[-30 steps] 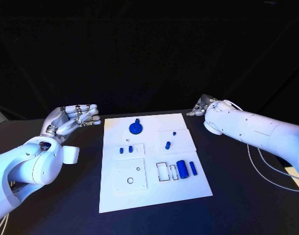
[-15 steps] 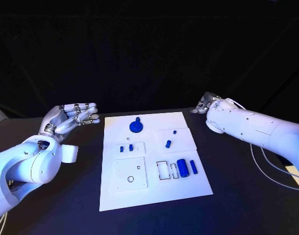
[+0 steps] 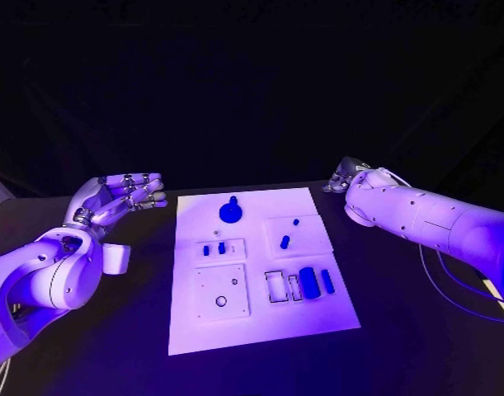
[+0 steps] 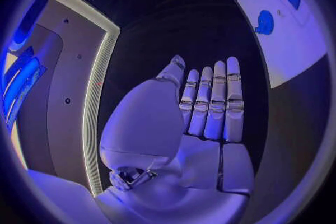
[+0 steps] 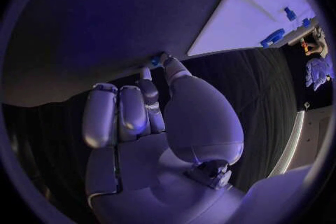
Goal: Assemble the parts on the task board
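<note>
The task board (image 3: 264, 318) lies mid-table with blue parts (image 3: 313, 283) loose on it, so assembly looks barely begun. The left hand (image 3: 119, 196) hovers left of the board, fingers apart, empty. The right hand (image 5: 143, 109) pinches a small blue part (image 5: 155, 60) beyond the far-right corner. Little has changed since earlier; both hands stay put.

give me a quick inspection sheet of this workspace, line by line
surface: black table.
job's things: white task board mid-table; blue parts lie on it, a round one at its far end.
clutter: nothing seen.
hands: left hand open beside the board; right hand pinches a small blue piece at the board's far right corner.
cables: white cables under the right arm.
surroundings: dark backdrop.
</note>
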`<state>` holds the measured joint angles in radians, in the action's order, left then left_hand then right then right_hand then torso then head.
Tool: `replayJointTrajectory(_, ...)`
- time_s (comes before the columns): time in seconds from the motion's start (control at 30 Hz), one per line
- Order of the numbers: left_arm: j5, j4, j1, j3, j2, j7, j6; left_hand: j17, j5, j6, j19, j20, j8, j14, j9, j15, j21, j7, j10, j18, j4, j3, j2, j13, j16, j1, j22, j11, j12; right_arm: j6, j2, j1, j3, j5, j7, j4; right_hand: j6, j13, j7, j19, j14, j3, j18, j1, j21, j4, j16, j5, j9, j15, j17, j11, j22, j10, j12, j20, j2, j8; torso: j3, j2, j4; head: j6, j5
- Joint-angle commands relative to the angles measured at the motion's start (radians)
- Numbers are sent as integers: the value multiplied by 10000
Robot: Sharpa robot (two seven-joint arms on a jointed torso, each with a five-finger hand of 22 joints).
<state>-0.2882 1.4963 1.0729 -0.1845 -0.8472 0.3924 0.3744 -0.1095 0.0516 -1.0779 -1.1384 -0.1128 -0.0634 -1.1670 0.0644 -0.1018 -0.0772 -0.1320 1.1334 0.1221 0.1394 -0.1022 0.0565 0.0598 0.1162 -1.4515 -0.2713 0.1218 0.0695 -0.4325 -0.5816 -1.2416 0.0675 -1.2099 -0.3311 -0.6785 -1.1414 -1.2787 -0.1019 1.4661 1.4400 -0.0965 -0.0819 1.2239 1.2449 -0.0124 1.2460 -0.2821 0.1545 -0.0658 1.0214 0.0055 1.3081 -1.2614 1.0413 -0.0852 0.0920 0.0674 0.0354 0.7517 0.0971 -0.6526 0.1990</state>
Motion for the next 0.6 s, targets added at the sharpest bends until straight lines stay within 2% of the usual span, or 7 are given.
replayJointTrajectory(0.03, -56, 45, -3, -18, -1, 76, -86, -7, -13, -84, -53, 20, 10, 13, -3, 19, -42, -10, 60, -201, 20, 26, -80, 7, 64, -7, 21, 9, -5, 73, 46, 41, 6, -76, 217, 50, -13, -10, 5, 772, 53, -112, 88, 10, 28, 122, 8, -21, -33, 29, 24, 2, 1785, -38, -36, 92, -128, -17, 8, 5, 2, -28, -12)
replayJointTrajectory(0.23, -74, 53, -3, -30, -7, 70, -83, -6, -13, -84, -52, 20, 9, 16, -3, 19, -44, -12, 57, -201, 11, 16, -88, 8, 63, -23, 35, 9, -5, 124, 84, 87, 10, -48, 293, 58, -51, -18, 18, 768, 55, -219, 93, -13, 31, 559, -7, -161, -138, 22, 47, -14, 1786, -39, -54, 84, -266, -16, 12, -2, -14, -65, -16)
replayJointTrajectory(0.3, -78, 55, -3, -33, -11, 65, -78, -6, -13, -84, -52, 20, 9, 16, -3, 19, -44, -12, 57, -201, 11, 16, -88, 8, 63, -23, 35, 9, -5, 121, 83, 93, 11, -45, 328, 50, -94, -19, 37, 769, 55, -357, 97, 198, 43, 706, -6, -209, -139, 6, 53, -37, 1789, -40, -52, 78, -412, -8, 7, 1, -15, -66, -19)
replayJointTrajectory(0.33, -81, 55, -3, -34, -12, 62, -76, -5, -14, -85, -51, 21, 9, 18, -3, 18, -46, -15, 56, -201, 10, 9, -101, 8, 62, -28, 45, 9, -5, 118, 80, 95, 12, -44, 349, 43, -136, -21, 52, 768, 54, -544, 99, 425, 50, 844, -8, -150, -137, -12, 55, -62, 1791, -38, -52, 72, -571, -1, 9, 1, -16, -68, -20)
replayJointTrajectory(0.47, -104, 56, -3, -38, -24, 39, -67, -4, -13, -87, -50, 22, 9, 21, -3, 18, -48, -15, 51, -202, 0, -1, -112, 7, 61, -45, 53, 11, -7, 96, 25, 102, 13, -41, 498, -66, -355, -49, 83, 764, 44, -1186, 119, 967, 94, 1371, -29, -432, -102, -54, 57, -117, 1804, -64, -16, 38, -1015, 37, 3, -2, -22, -83, -23)
replayJointTrajectory(0.53, -113, 56, -3, -40, -32, 31, -62, -1, -13, -91, -45, 21, 9, 30, -3, 15, -49, -19, 38, -203, -6, -9, -124, 7, 57, -53, 63, 16, -11, 64, -13, 105, 14, -40, 590, -141, -423, -68, 58, 759, 41, -1558, 132, 1002, 114, 1641, -33, -447, -67, -63, 82, -120, 1809, -123, 17, 20, -1163, 31, 0, 2, -30, -85, -30)
replayJointTrajectory(0.6, -118, 59, -3, -41, -39, 26, -56, -1, -13, -91, -45, 21, 9, 30, -3, 15, -49, -19, 38, -203, -6, -9, -124, 7, 57, -53, 63, 16, -11, 20, -60, 107, 14, -40, 686, -230, -443, -111, 40, 749, 42, -2203, 147, 661, 131, 2006, -35, -359, -4, -69, 140, -115, 1812, -213, 61, 6, -1221, 14, -1, 6, -31, -91, -36)
